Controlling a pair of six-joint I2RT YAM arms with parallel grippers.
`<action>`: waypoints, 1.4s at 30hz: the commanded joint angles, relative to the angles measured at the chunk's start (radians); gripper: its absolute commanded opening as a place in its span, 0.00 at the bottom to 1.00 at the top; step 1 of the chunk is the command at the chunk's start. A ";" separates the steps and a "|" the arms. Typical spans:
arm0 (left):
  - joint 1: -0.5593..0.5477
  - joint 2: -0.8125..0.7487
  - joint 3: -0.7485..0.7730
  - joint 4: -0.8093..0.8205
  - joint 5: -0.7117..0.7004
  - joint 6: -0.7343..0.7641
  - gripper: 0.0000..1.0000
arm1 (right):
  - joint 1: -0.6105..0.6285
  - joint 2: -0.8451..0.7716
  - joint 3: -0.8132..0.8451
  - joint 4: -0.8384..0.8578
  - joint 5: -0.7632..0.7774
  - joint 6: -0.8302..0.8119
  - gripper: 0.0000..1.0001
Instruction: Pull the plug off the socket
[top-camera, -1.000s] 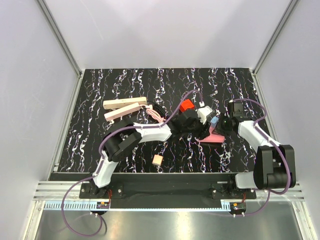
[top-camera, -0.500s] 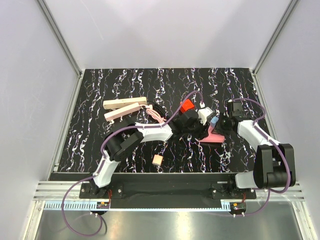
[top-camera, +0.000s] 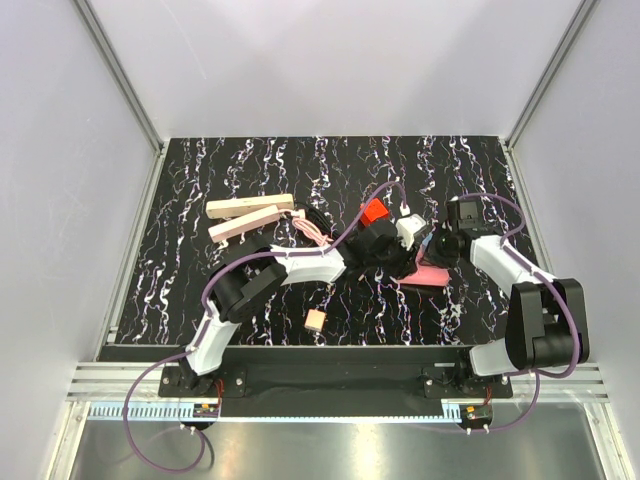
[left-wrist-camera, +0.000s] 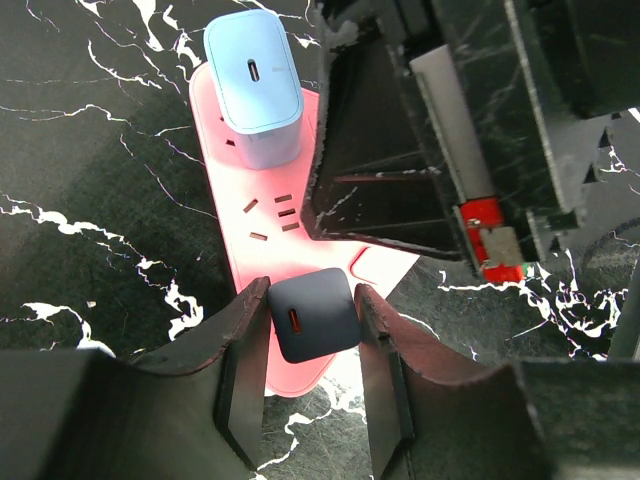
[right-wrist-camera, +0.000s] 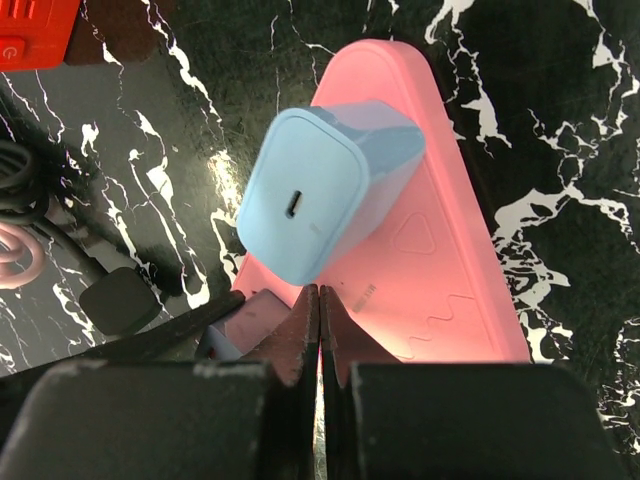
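Over the table, top camera: both arms meet at one pink socket strip (top-camera: 432, 273), lying right of centre on the black marbled table (top-camera: 200, 180). Left gripper (top-camera: 402, 262) comes in from the left and right gripper (top-camera: 433, 250) from the right; their jaws can't be made out from here. Also on the table:
- 2 cream bars (top-camera: 245, 218), side by side at far left
- 1 red block (top-camera: 374, 211), just behind the left wrist
- 1 small tan cube (top-camera: 314, 320), alone near the front edge
- 1 pink cable (top-camera: 312, 232), coiled beside the bars

Left wrist cam: 2 plugs stand in the strip.
- 1 light-blue plug (left-wrist-camera: 255, 80) sits at the far end.
- 1 dark plug (left-wrist-camera: 312, 315) sits at the near end.
- A few empty slots show between them.
- The left gripper is clamped on the dark plug, with a finger (left-wrist-camera: 240, 340) against each side.
- The dark plug is seated in the strip.

Right wrist cam: right gripper fingers are pressed together with nothing between them. The tips rest at the strip surface, just under the light-blue plug. One corner of the red block shows at top left.
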 joint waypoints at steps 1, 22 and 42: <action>0.006 -0.022 0.012 0.089 0.001 0.003 0.07 | 0.014 0.030 0.009 -0.061 0.076 -0.006 0.00; 0.024 -0.071 -0.037 0.170 -0.052 -0.011 0.00 | 0.051 0.090 0.063 -0.148 0.192 0.026 0.00; 0.024 -0.105 -0.094 0.254 -0.030 -0.024 0.00 | 0.096 0.177 0.158 -0.359 0.307 0.049 0.00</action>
